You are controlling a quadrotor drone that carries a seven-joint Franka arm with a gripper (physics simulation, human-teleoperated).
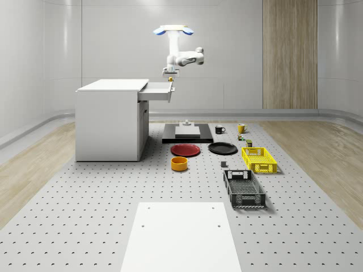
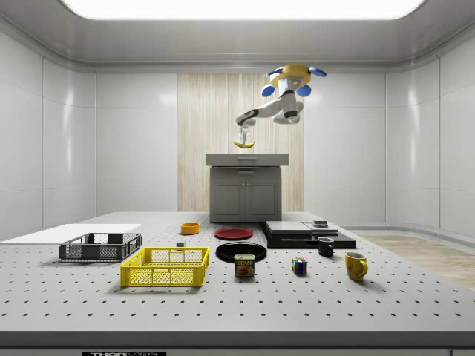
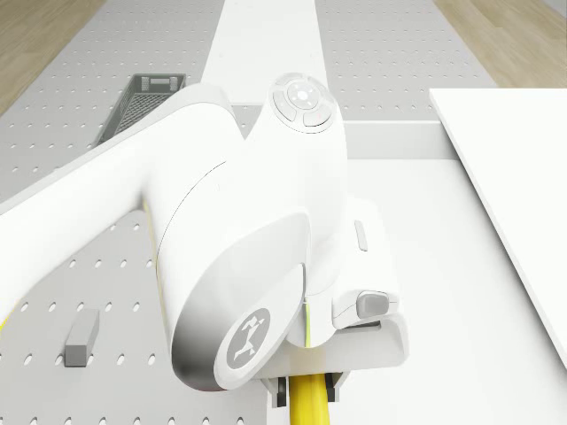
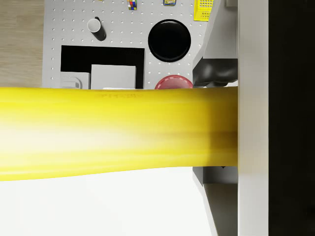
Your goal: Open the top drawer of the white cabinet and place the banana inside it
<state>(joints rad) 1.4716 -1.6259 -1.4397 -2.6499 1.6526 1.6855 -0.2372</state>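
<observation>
Drone (image 1: 173, 30) with blue rotors hovers high, above the pulled-out top drawer (image 1: 154, 92) of the white box-shaped cabinet (image 1: 109, 120). White jointed arm (image 1: 184, 58) hangs under it and bends down to the two-finger claw (image 1: 170, 75), which points down over the drawer's outer end. Claw is closed on the curved yellow banana (image 2: 244, 144); in the side view the fruit hangs crosswise under the fingers, just above the cabinet top. In the wrist view the banana (image 4: 118, 132) crosses right in front of the claw, white drawer surface beneath. Far below the claw on the perforated grey table (image 1: 85, 215): red round plate (image 1: 185, 149), black round plate (image 1: 222, 148), orange bowl (image 1: 179, 164), yellow mesh crate (image 1: 258, 159), black mesh crate (image 1: 244, 188).
</observation>
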